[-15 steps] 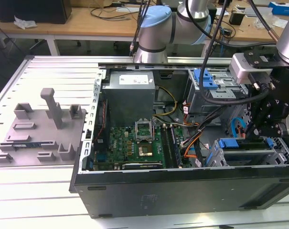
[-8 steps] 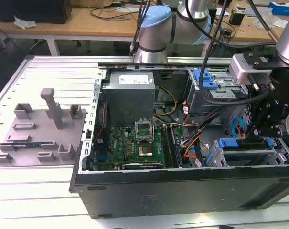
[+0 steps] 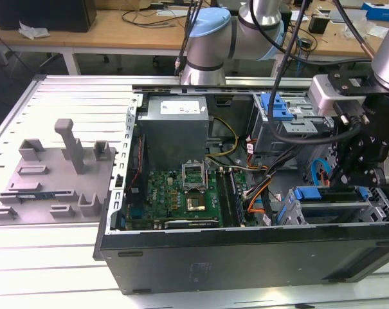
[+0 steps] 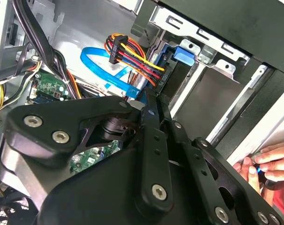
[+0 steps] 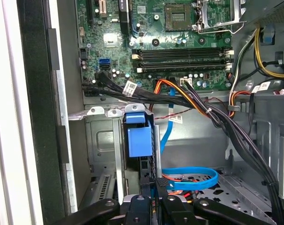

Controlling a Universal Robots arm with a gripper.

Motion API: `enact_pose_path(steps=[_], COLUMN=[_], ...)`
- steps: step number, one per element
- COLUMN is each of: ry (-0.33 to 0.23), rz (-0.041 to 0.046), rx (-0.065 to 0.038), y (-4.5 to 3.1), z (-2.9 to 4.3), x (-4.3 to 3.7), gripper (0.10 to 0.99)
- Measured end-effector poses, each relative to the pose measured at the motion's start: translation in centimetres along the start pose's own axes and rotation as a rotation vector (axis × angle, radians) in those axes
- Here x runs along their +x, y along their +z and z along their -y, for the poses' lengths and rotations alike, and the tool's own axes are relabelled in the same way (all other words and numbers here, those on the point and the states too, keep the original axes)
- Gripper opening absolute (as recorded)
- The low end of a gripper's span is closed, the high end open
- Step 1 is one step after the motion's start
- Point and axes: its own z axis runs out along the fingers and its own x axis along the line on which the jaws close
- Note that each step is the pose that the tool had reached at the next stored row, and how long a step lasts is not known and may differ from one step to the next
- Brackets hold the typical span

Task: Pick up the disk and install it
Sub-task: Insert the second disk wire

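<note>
The install step looks under way: the pincer (image 5: 153, 190), fingers pressed together, pinching the disk (image 5: 141, 140) edge-on in the drive cage (image 5: 102, 140); judging by this, seating wants a straight push

Silver arm (image 3: 265, 13), pale-blue joint caps, black gripper (image 4: 153, 105) (screwed linkages)

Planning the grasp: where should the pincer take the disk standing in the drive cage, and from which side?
Probably grip the disk by its blue bracket end, across the thin edges, coming in from the case's open side. It stands on edge between the cage walls, hiding its broad faces.
</note>
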Motion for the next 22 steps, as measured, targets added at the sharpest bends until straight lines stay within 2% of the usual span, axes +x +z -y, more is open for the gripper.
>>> enact_pose_path(steps=[5, 22], ry=[0.0, 0.0], rz=[0.0064, 0.0076], rx=[0.0, -0.001], y=[0.1, 0.33], z=[0.0, 0.07], x=[0.07, 0.18], gripper=[0.161, 0.161])
